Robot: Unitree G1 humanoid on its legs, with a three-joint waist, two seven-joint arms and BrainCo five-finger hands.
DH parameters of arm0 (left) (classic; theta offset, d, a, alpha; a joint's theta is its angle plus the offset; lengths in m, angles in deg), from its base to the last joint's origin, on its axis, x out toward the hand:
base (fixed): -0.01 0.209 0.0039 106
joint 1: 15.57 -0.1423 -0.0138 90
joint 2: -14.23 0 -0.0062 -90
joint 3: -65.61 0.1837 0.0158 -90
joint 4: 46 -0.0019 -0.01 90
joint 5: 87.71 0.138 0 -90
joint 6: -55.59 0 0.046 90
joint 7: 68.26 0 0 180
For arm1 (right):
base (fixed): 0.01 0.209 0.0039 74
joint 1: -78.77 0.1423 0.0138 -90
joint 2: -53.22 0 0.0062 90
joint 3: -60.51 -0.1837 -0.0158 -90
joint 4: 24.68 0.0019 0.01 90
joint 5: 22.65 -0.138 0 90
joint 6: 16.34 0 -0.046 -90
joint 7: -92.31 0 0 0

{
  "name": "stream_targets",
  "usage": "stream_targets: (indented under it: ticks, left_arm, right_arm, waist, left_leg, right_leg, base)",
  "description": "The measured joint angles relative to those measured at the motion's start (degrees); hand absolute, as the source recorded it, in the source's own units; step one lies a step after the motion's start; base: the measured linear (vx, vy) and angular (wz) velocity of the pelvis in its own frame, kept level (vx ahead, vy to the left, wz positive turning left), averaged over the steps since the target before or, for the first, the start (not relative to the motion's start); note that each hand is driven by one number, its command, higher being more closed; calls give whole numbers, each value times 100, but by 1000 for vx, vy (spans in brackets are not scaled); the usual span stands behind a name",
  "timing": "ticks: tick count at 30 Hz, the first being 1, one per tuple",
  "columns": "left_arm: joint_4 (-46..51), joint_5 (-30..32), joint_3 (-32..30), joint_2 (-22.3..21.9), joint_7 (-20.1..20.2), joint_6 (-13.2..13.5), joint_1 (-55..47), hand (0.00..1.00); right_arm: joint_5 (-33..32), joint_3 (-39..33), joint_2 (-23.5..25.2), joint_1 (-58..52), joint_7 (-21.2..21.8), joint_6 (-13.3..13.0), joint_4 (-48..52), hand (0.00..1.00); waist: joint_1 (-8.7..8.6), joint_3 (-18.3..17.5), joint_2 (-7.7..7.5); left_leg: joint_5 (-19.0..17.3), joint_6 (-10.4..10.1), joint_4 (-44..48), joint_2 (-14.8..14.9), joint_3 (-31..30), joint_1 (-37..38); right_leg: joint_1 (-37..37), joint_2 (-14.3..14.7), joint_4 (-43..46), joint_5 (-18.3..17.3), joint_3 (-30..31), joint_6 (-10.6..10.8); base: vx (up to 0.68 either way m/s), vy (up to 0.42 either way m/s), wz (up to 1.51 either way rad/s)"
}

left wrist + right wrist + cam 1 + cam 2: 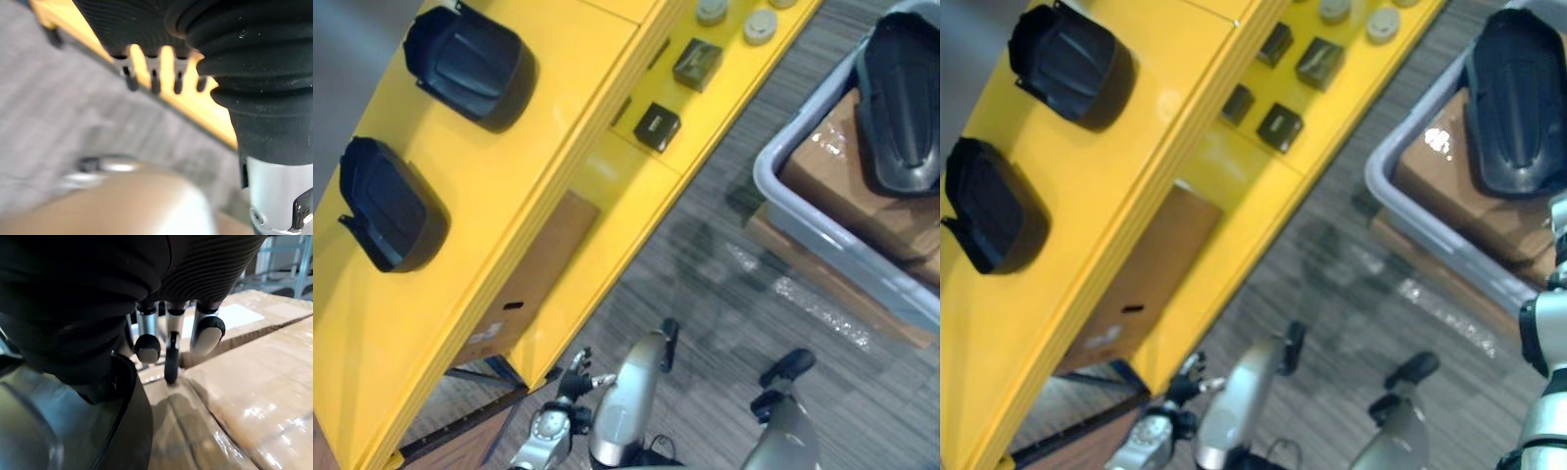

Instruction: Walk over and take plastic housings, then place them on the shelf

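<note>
Now the right hand (205,269) grips the housing (901,98) in the bin (770,178), fingers closed — left hand (576,378) fingers straight

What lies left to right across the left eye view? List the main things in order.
near black housing → far black housing → small black block → grey tub → third black housing, lying in that tub
</note>
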Motion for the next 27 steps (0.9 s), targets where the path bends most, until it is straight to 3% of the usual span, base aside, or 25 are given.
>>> stream_targets:
  ticks: [3,10,13,17,20,24,27]
  left_arm:
    - [760,0,-4,-6,-157,46,70,0]
    - [1769,-86,-337,-5,-377,5,929,0]
    - [1843,-175,-395,-2,-481,4,1580,0]
    - [1842,-172,-430,-2,-587,-15,2390,0]
    - [1869,-173,-445,-2,-670,-71,2722,0]
    - [1885,-178,-447,-13,-808,-139,2897,0]
    - [1769,-221,-452,-23,-948,-313,3218,0]
  right_arm:
    - [122,1,162,-22,-282,-300,14,100]
    - [380,-3,524,-69,-815,-591,316,100]
    - [499,-3,721,-72,-1182,-671,665,100]
    - [546,-13,985,-71,-1335,-706,995,100]
    - [546,-14,1148,-71,-1423,-727,1090,100]
    - [662,-25,1339,-71,-1842,-846,1181,100]
    - [778,-141,1501,-56,-2157,-927,1302,100]
  waist:
    - [-135,89,-124]
    - [-381,248,-352]
    - [-497,304,-434]
    - [-626,412,-604]
    - [-790,415,-610]
    - [-946,421,-618]
    - [-1010,435,-729]
  left_leg:
    - [15,-25,-25,11,10,-1]
    - [32,-56,-56,166,115,87]
    - [35,-61,-65,214,196,75]
    - [26,-81,-54,294,370,43]
    - [32,-89,-42,298,421,-38]
    - [31,-89,-44,300,473,-57]
    - [41,-106,-45,307,513,-91]
  right_leg:
    - [0,28,-53,36,5,-27]
    - [78,221,-255,200,87,-60]
    - [62,314,-452,344,188,-104]
    - [-52,398,-568,470,354,-156]
    - [-164,409,-599,535,424,-166]
    - [-226,422,-599,552,503,-164]
    - [-313,451,-599,583,592,-196]
  base:
    - [-68,36,-3]
    - [-53,27,-11]
    - [-77,43,-19]
    - [-98,59,-22]
    - [-84,66,-14]
    - [-62,72,-8]
    - [-80,74,-10]
